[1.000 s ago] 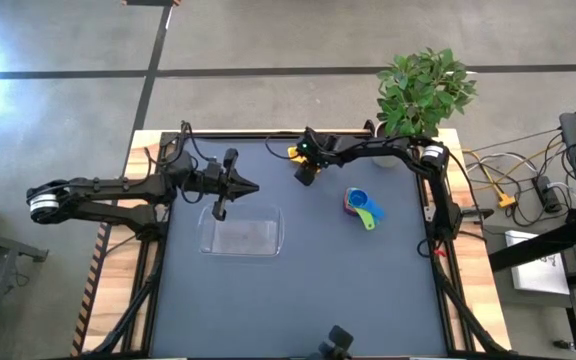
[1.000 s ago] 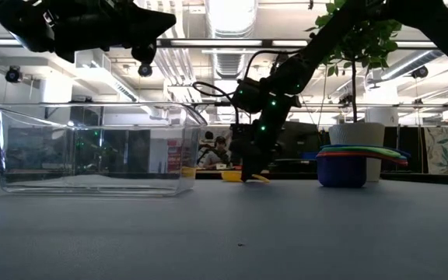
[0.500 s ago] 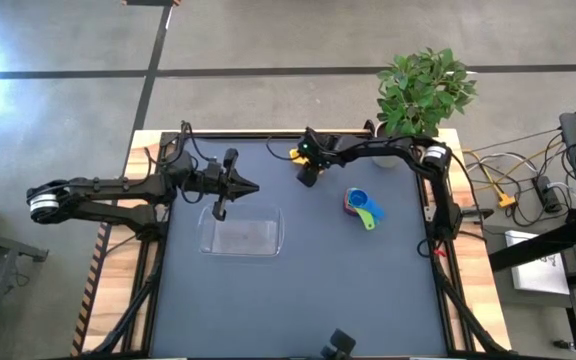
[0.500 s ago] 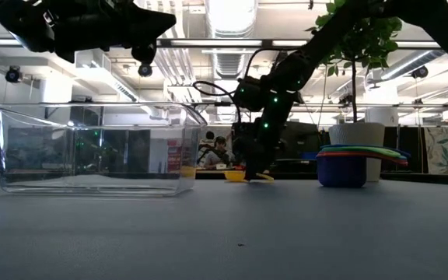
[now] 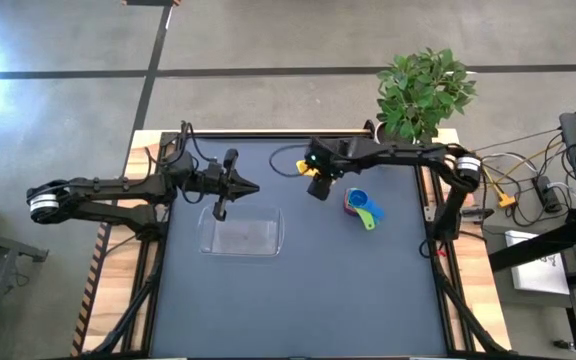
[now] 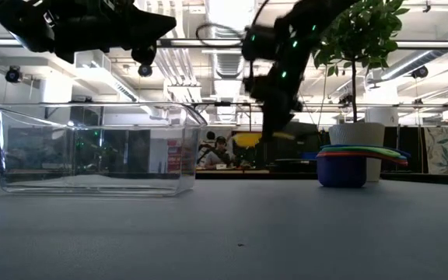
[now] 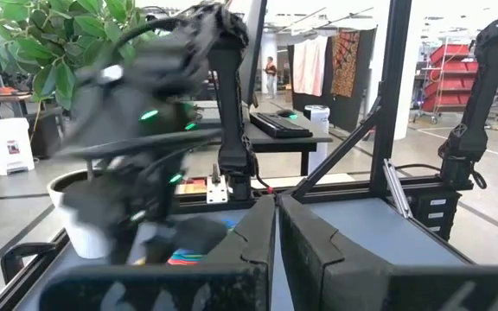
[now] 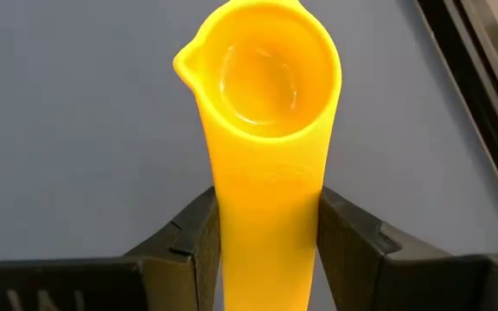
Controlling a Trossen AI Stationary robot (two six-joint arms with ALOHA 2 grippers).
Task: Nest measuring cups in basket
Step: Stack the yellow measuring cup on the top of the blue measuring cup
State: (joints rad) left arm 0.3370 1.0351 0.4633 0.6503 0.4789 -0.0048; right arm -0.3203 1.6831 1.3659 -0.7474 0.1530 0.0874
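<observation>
One cup, the yellow cup (image 8: 262,86), had just left the table in my right gripper (image 5: 315,183). Half a second before, its bowl still sat on the mat at the far edge; by this moment the low view showed it hanging well clear of the surface, and the high view showed the gripper drawn back from that far edge toward the middle of the table. My right wrist camera showed the fingers (image 8: 188,238) partly closed on the cup's flat handle, one on each side, with the bowl sticking straight out ahead of them, level and open side up.

Beside the gripper, on the side toward the plant (image 5: 423,90), the stack of cups (image 5: 360,207) sat on the mat, blue bowl at the bottom with coloured handles fanned over it. On the gripper's other side, well apart, stood the basket (image 5: 240,236), which looked empty. My left gripper (image 5: 251,186) hovered shut and empty over the basket's far rim and had not moved.

I read the lift as the pick being done and the carry under way. As I judged it, the task was well along: the other cups were already stacked, though no cup was in the basket yet. The next move would call for swinging the yellow cup across to the stack and setting it there.
</observation>
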